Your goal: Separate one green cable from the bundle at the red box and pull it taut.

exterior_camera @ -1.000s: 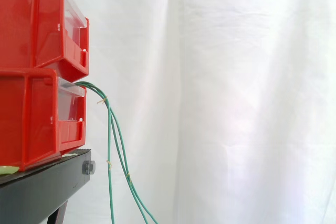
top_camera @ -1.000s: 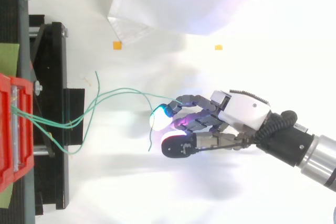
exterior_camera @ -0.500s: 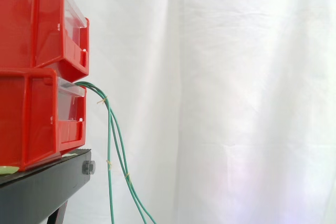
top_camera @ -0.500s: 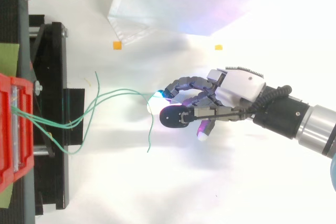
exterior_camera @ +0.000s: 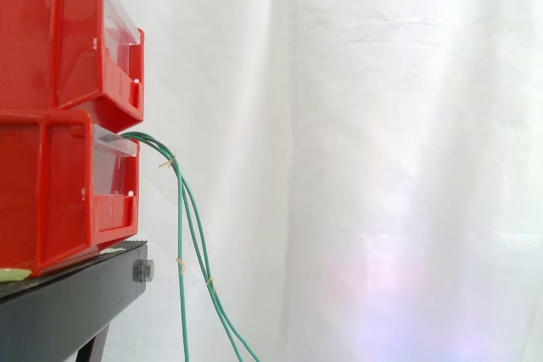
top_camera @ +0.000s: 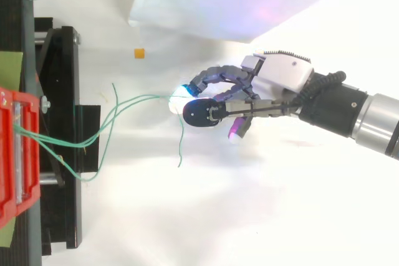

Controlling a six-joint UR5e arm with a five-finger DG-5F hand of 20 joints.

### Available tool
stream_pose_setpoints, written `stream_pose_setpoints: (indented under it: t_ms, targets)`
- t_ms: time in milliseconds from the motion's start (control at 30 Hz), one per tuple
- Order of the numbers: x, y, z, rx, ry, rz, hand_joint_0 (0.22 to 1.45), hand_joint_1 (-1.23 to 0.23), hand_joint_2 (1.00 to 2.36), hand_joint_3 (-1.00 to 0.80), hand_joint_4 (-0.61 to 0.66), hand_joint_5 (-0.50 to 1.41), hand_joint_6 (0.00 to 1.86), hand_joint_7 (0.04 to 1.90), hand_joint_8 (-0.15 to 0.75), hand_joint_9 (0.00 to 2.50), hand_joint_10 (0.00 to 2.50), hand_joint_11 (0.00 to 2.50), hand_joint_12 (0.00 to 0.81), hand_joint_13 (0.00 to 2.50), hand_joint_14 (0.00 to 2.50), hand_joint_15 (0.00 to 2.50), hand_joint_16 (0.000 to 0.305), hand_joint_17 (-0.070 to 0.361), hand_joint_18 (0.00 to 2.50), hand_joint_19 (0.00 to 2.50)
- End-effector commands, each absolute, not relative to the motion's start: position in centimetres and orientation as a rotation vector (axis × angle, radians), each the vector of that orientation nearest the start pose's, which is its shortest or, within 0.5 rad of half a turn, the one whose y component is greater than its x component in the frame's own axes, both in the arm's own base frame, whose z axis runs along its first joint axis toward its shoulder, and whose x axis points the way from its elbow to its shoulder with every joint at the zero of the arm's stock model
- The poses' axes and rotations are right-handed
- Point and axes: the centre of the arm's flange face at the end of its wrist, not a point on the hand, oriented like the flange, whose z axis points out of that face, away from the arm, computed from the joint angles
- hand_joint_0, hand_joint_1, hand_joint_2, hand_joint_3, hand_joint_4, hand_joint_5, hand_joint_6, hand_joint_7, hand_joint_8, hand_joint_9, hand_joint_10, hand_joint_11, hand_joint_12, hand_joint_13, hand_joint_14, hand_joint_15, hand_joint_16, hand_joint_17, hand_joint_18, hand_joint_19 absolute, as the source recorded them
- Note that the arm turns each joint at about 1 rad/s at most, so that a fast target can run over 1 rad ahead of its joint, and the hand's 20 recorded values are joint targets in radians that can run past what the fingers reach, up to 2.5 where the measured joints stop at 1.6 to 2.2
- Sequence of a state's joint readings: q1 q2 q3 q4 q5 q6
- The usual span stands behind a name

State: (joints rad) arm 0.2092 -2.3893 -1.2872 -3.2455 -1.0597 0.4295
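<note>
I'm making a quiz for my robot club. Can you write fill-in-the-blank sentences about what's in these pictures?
1. The hand reaches one thin cable coloured ___.
2. The cables come out of the ___ of two stacked red bins.
3. The bins sit on a stand coloured ___.

Missing words: green, lower, black.

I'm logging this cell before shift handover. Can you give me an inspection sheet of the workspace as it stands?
Surface: black stand carrying two stacked red bins.
Job's things: green cable bundle hanging from the lower bin.
Clutter: small orange marker on the white ground.
Hand: hand has a loose green cable at its fingertips.
Cables: all curved, not taut.
Surroundings: white curtain.
</note>
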Motion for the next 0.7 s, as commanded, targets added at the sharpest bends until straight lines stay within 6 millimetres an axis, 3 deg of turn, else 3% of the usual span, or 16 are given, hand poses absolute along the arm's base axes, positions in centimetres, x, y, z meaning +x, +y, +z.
stream_pose_setpoints:
  t_ms: [0,133,433,667]
  targets:
    - [68.3,-4.6,13.7,1.861,1.163,0.713,0.41,-0.63,1.0,-0.5,0.1,-0.23,0.5,0.67,0.414,0.66,0.0,0.15,0.508,0.62,0.01,0.22,0.109,0.245,1.1,0.41]
    - [68.0,-4.6,16.1,1.819,1.197,0.693,0.42,-0.64,1.0,-0.5,0.08,-0.23,0.5,0.68,0.39,0.66,0.01,0.18,0.486,0.59,0.01,0.24,0.105,0.236,1.01,0.43]
    - [68.5,-4.2,16.8,1.793,1.214,0.69,0.42,-0.64,1.0,-0.5,0.08,-0.23,0.5,0.67,0.378,0.66,0.01,0.22,0.475,0.58,0.01,0.28,0.104,0.233,0.96,0.45]
    - [70.5,-6.4,19.9,1.705,1.199,0.665,0.42,-0.63,1.0,-0.5,0.09,-0.23,0.5,0.67,0.376,0.67,0.01,0.23,0.466,0.59,0.01,0.3,0.103,0.232,0.94,0.45]
